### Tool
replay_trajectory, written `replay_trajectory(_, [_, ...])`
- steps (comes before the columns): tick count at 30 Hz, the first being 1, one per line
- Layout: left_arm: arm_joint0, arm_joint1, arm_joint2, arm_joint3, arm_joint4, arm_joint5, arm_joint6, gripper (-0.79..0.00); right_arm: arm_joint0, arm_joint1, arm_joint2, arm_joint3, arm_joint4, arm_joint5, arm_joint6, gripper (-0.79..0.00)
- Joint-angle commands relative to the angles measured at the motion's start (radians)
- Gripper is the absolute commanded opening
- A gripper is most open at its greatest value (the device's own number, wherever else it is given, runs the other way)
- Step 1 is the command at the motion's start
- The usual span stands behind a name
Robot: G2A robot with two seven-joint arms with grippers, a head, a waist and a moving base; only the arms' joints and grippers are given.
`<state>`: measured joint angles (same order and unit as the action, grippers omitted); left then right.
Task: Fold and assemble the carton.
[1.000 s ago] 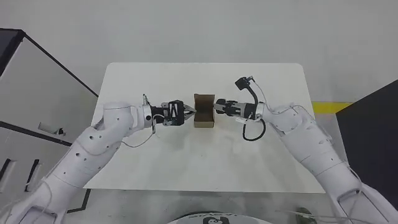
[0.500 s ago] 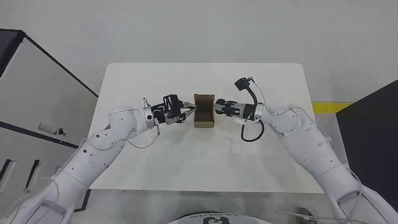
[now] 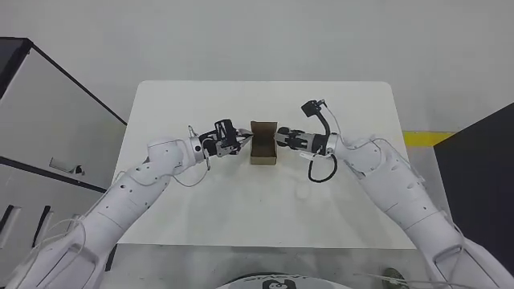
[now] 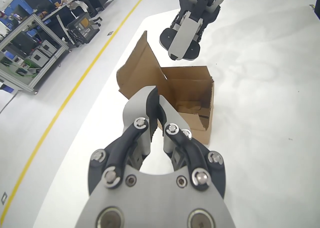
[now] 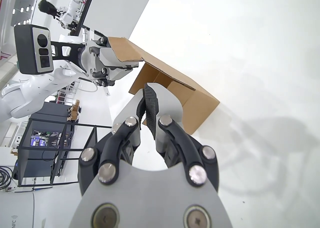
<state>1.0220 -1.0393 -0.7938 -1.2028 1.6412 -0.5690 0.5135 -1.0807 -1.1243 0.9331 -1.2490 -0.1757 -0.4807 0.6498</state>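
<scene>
Opening upward, carton (image 3: 263,154), long axis near-to-far.

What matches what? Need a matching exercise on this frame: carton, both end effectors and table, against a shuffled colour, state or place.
Things:
1. carton
2. left end effector
3. right end effector
4. table

Descriptions:
a. white, bears everything else
b. shut, at the carton's wall on the picture's left in the top view
c. brown, top open, one flap raised
d. shut, at the carton's wall on the picture's right in the top view

Pairs: 1-c, 2-b, 3-d, 4-a
</scene>
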Motion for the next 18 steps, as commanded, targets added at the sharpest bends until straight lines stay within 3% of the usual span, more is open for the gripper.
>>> replay_trajectory(1, [-0.01, -0.008, 0.013, 0.016, 0.0, -0.003, 0.002, -0.785, 0.003, -0.003, -0.006, 0.004, -0.006, 0.01, -0.005, -0.785])
replay_trajectory(18, [-0.058, -0.051, 0.071, 0.099, 0.026, -0.014, 0.005, -0.785, 0.038, -0.029, -0.055, 0.049, -0.052, 0.057, -0.017, -0.785])
